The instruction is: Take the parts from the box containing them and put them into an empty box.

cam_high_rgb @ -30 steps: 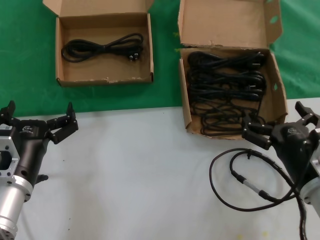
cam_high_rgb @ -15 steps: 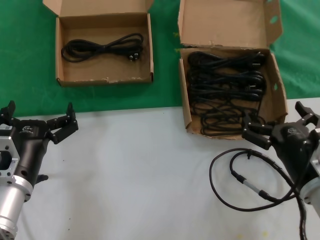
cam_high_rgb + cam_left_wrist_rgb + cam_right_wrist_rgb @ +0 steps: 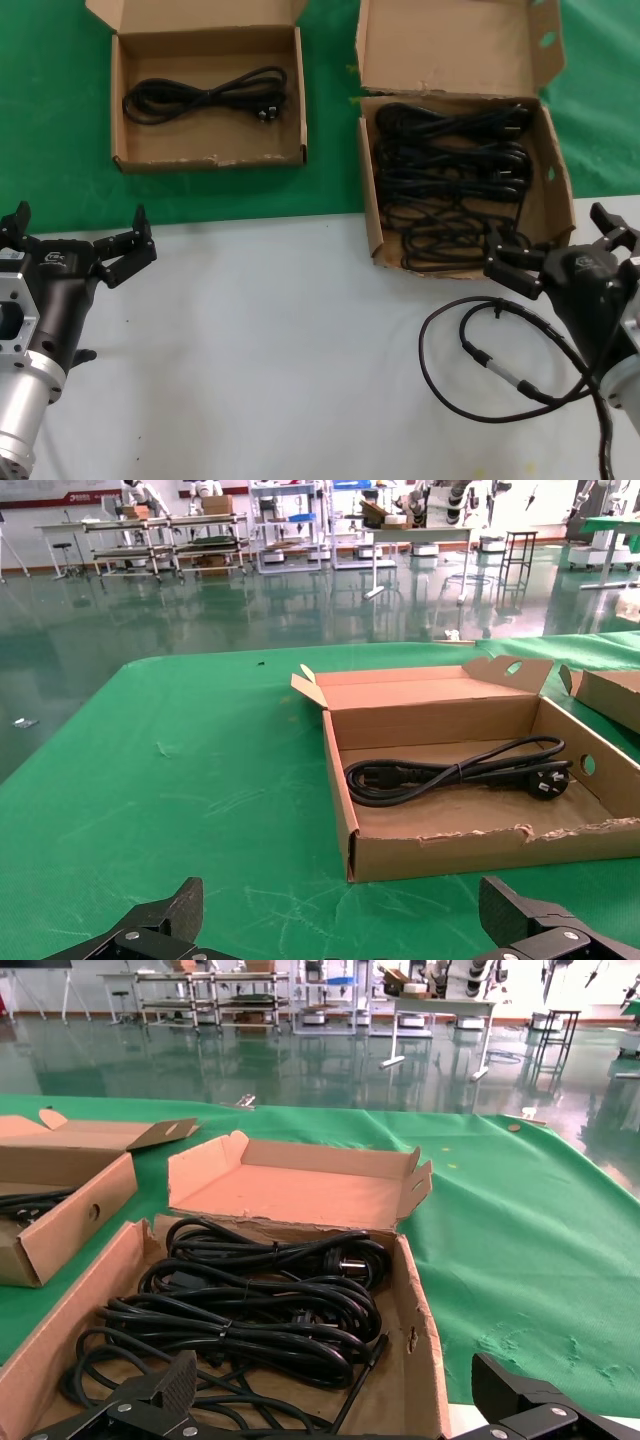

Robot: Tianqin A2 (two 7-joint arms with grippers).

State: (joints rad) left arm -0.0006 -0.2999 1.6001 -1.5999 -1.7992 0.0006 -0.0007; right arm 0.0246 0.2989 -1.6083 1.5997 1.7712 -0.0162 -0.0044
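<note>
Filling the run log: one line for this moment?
left gripper: open, idle | right gripper: open, near larger box | smaller box: one cord

Green cloth (image 3: 60,120) over far tabletop; thick black cable (image 3: 470,350) looped on white surface (image 3: 280,350).

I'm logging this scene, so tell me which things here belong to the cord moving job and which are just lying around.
Part of the job:
- power cords piled in the larger box
- smaller box, one cord already inside
- right gripper, open, at the larger box's near edge
- left gripper, open, over the white table

Lying about:
- thick black cable looped on the white table
- green cloth
</note>
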